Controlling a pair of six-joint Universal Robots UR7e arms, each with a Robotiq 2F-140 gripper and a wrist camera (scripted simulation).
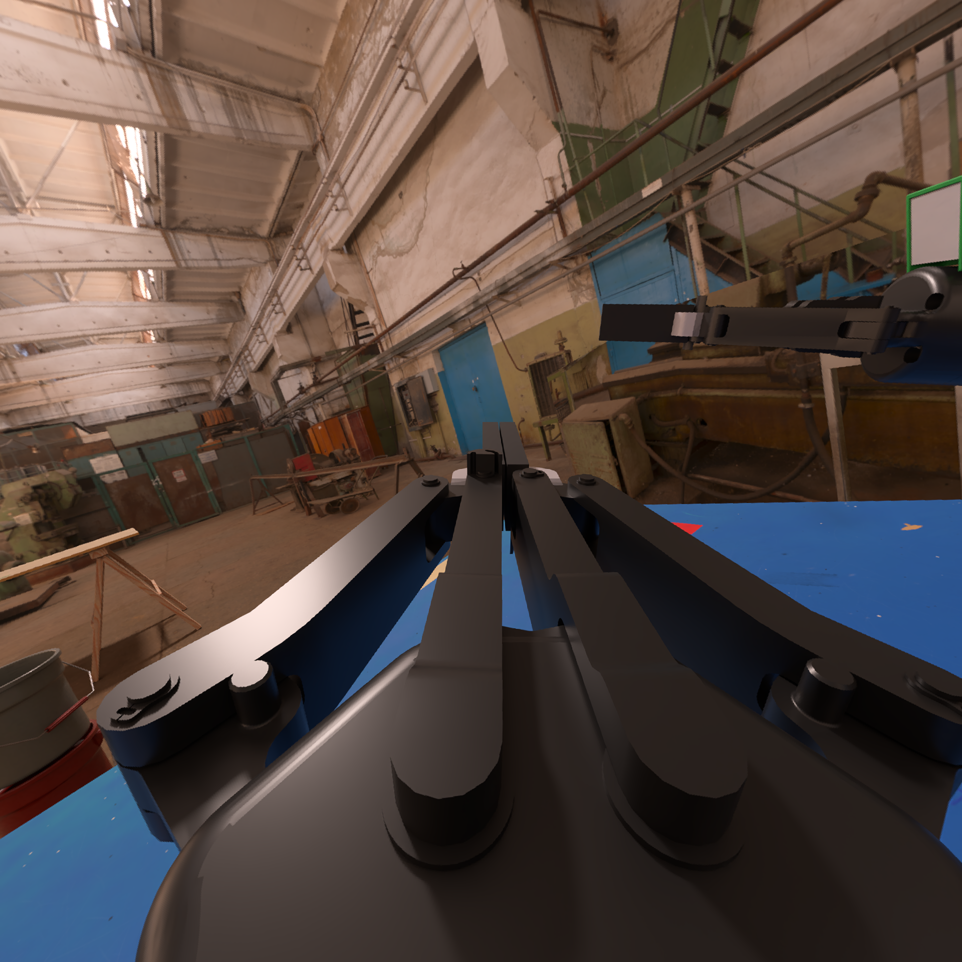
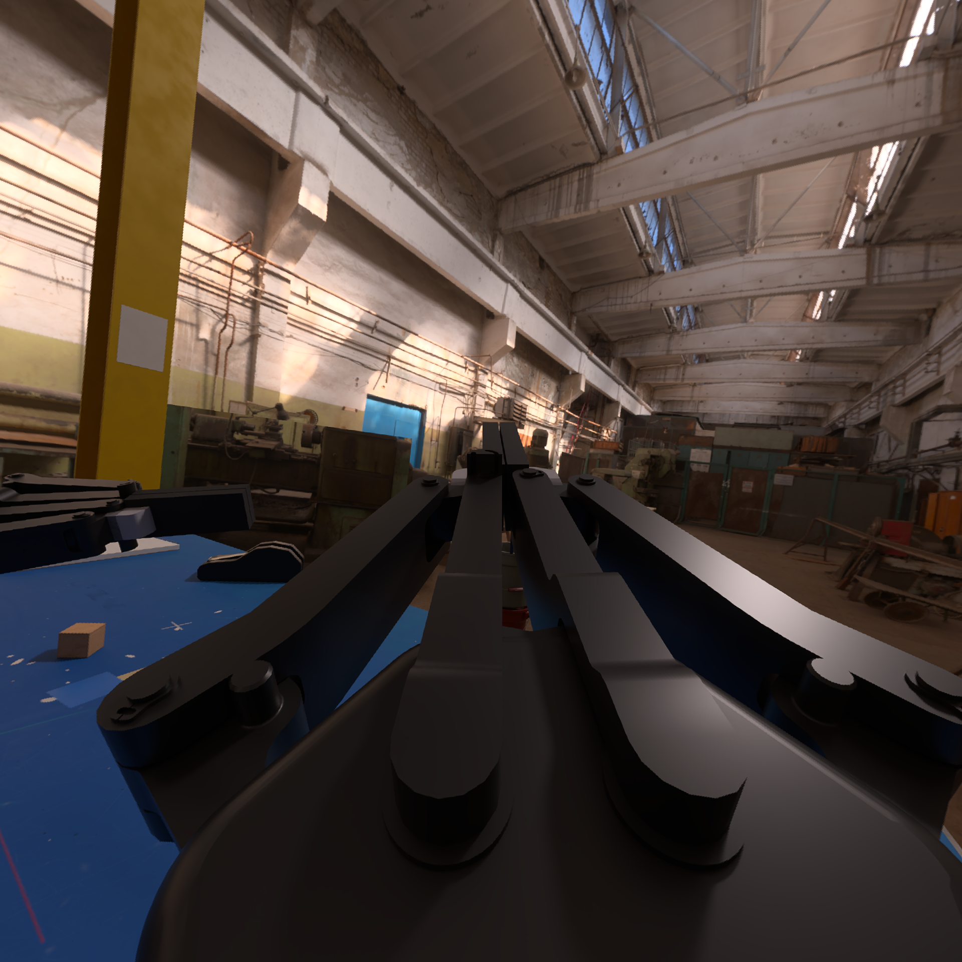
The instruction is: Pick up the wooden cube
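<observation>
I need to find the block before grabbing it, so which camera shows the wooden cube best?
The right wrist view: the wooden cube sits in plain sight on the blue table, at the picture's left, apart from both end effectors. The left wrist view does not show it at all.

Blue table (image 2: 78, 781) with wooden cube (image 2: 80, 640), white slab (image 2: 151, 546), dark block (image 2: 252, 562)

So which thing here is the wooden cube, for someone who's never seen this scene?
In the right wrist view, start from the blue table at lower left. On it, left of the right gripper and its shut fingers, sits the wooden cube, alone and untouched. It is the only pale tan block; the nearby black part is dark and curved.
</observation>
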